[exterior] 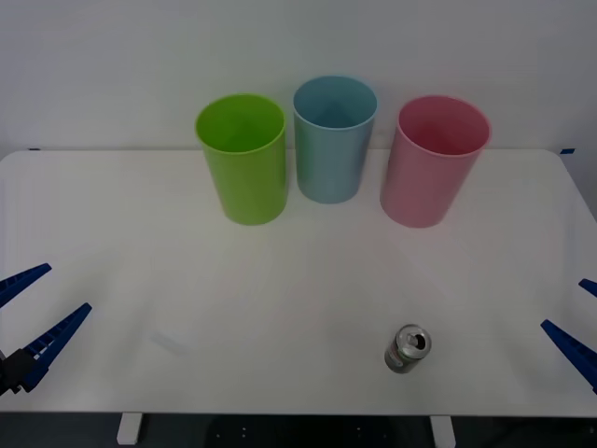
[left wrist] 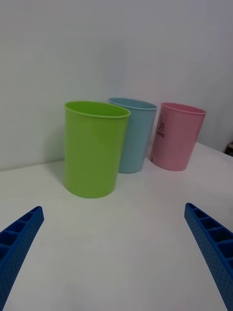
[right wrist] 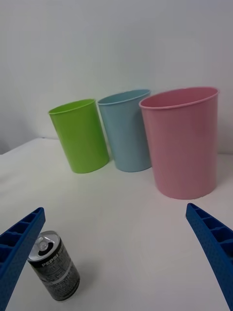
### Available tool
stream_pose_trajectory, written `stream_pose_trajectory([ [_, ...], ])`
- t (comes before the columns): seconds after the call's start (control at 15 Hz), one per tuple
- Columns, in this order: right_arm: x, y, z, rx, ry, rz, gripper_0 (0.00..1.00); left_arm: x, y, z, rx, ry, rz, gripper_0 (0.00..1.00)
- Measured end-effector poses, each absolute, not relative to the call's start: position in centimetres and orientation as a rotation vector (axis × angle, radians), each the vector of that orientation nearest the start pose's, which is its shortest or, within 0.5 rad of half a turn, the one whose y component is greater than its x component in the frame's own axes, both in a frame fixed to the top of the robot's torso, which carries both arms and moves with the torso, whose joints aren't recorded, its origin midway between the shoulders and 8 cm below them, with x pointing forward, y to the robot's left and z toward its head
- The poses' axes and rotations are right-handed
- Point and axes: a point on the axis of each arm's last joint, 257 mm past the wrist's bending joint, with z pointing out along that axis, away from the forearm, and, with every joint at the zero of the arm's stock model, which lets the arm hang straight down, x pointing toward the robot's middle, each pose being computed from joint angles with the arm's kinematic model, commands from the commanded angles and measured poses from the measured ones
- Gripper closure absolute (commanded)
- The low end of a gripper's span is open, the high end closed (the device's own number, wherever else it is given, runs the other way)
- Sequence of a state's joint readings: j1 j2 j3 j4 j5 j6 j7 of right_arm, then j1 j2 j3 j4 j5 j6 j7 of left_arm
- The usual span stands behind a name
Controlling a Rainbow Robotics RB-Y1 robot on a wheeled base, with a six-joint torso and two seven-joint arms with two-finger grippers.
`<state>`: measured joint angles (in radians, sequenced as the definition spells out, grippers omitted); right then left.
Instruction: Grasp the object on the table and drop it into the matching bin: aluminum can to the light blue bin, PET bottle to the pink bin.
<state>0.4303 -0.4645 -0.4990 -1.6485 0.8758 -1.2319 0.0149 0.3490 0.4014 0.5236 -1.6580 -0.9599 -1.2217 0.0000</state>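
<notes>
White wall backs a white tabletop (exterior: pixel 140 233). Front view: the aluminum can (exterior: pixel 408 348) stands upright near the front edge, well apart from the light blue bin (exterior: pixel 333 140); left gripper (exterior: pixel 33 317) and right gripper (exterior: pixel 580 327) wait at the sides, jaws wide and empty. Right wrist view: the silver, dark-labelled can (right wrist: pixel 53 272) sits just beside one finger. Nothing is grasped yet; I judge the right gripper must centre on it next.

The front view looks down from above onto the bench (exterior: pixel 187 308), facing the far wall. Both wrist views sit well above its surface, facing the same three bins; the right one is closer to the pink bin (right wrist: pixel 183 143).
</notes>
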Motion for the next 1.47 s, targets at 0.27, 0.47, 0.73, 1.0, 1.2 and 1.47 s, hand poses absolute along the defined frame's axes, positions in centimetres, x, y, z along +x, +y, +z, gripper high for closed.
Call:
stream_pose_trajectory([
  [0.27, 30.3, -33.8, -18.7, -0.491, 1.499, 0.614, 0.0, 34.2, 33.0, -16.9, 0.465, 1.441, -0.567, 0.0],
  [0.47, 29.2, -33.9, -20.4, -0.537, 1.503, 0.612, 0.0, 34.2, 33.0, -16.9, 0.465, 1.441, -0.567, 0.0],
  [0.73, 28.3, -34.1, -22.4, -0.63, 1.491, 0.557, 0.0, 34.2, 33.0, -16.9, 0.465, 1.441, -0.567, 0.0],
  [1.0, 27.9, -33.6, -24.1, -0.678, 1.502, 0.553, 0.0, 34.2, 33.0, -16.9, 0.465, 1.441, -0.567, 0.0],
  [1.2, 27.7, -32.7, -25.5, -0.713, 1.528, 0.583, 0.0, 34.2, 33.0, -16.9, 0.465, 1.441, -0.567, 0.0],
  [1.47, 28.0, -31.1, -26.7, -0.761, 1.534, 0.598, 0.0, 34.2, 33.0, -16.9, 0.465, 1.441, -0.567, 0.0],
])
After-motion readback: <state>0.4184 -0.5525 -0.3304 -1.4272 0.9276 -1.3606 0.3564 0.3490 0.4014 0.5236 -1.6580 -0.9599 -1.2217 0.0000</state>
